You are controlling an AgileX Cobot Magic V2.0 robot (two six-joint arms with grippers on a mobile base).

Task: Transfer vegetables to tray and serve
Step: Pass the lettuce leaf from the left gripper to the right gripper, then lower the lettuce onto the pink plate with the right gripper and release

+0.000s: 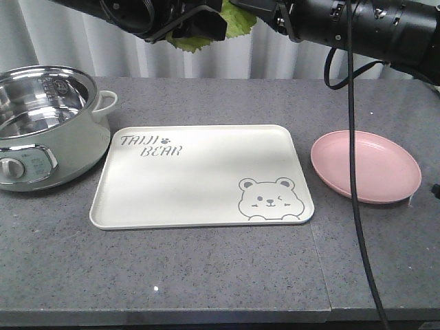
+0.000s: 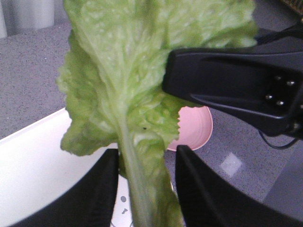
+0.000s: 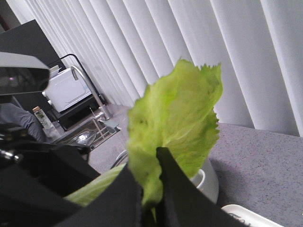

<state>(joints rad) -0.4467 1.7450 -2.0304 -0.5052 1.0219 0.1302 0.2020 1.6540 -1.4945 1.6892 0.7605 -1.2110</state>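
Lettuce is up in the air, near the tray's far side and clear of it. The leaf is crinkly and bright green with a pale central rib. Left gripper is pinched narrow on the rib. Right gripper is clamped on the leaf blade. Tray is a smooth cream rectangle with rounded corners and a grey bear print. A round pink plate sits to its right. A steel-lined electric pot sits to its left. Tabletop is speckled grey.

Polished steel gleams inside the round pale-green pot, the cream-white rectangular tray and round pink plate look smooth, faintly glossy plastic, the grey speckled tabletop matt, the green lettuce leaves crinkled.
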